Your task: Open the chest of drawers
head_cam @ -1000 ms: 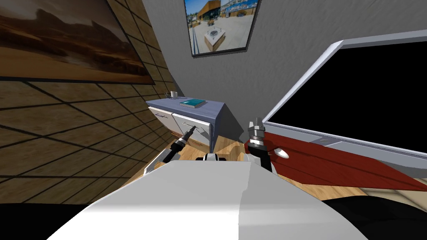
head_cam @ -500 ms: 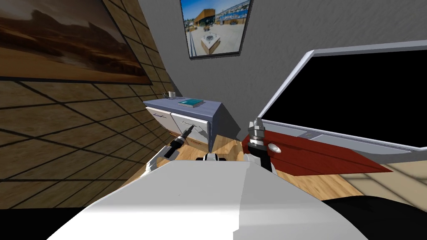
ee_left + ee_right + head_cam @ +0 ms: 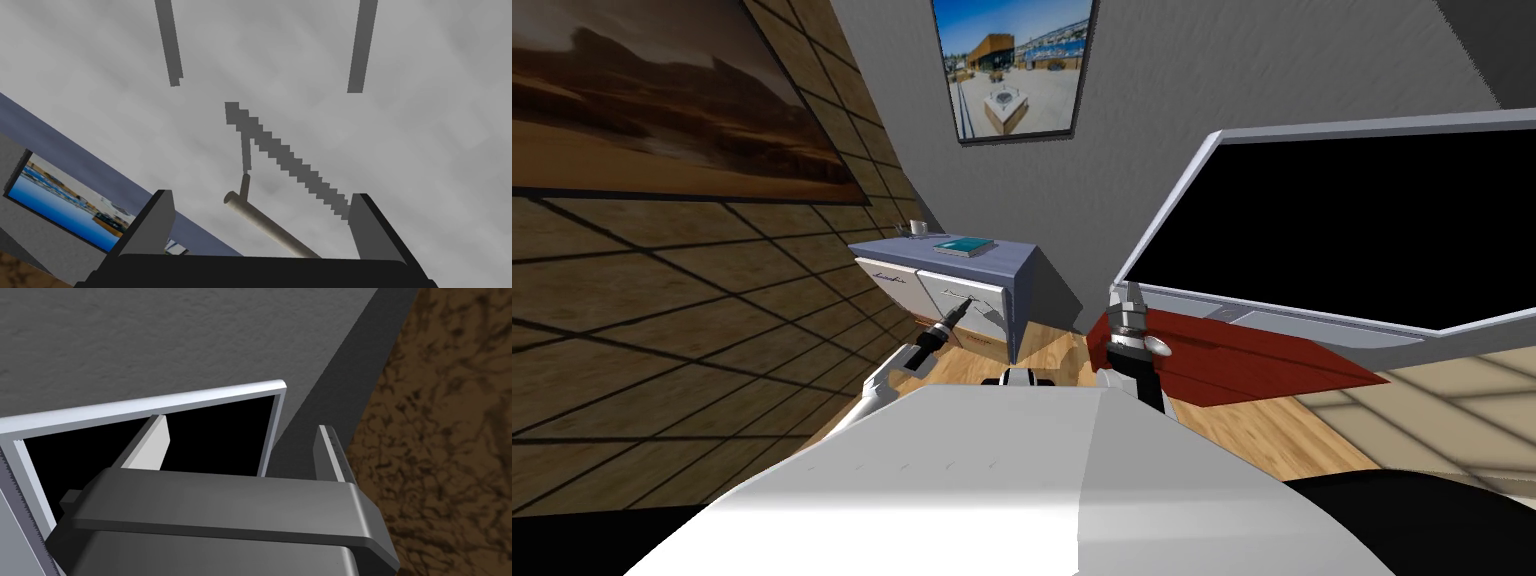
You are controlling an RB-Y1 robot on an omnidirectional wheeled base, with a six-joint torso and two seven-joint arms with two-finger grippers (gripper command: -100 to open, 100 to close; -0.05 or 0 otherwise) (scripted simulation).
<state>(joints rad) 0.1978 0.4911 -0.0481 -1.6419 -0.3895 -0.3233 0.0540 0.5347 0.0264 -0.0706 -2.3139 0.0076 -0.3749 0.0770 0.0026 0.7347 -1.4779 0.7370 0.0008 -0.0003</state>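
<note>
The chest of drawers (image 3: 1012, 262) stands against the wall ahead on my left, with a teal book (image 3: 964, 245) on its top. My left gripper (image 3: 964, 305) is at one drawer front, fingers apart, the bar handle (image 3: 270, 227) lying between them unclamped. My right gripper (image 3: 1128, 292) is raised well apart from the chest, fingers likewise apart.
</note>
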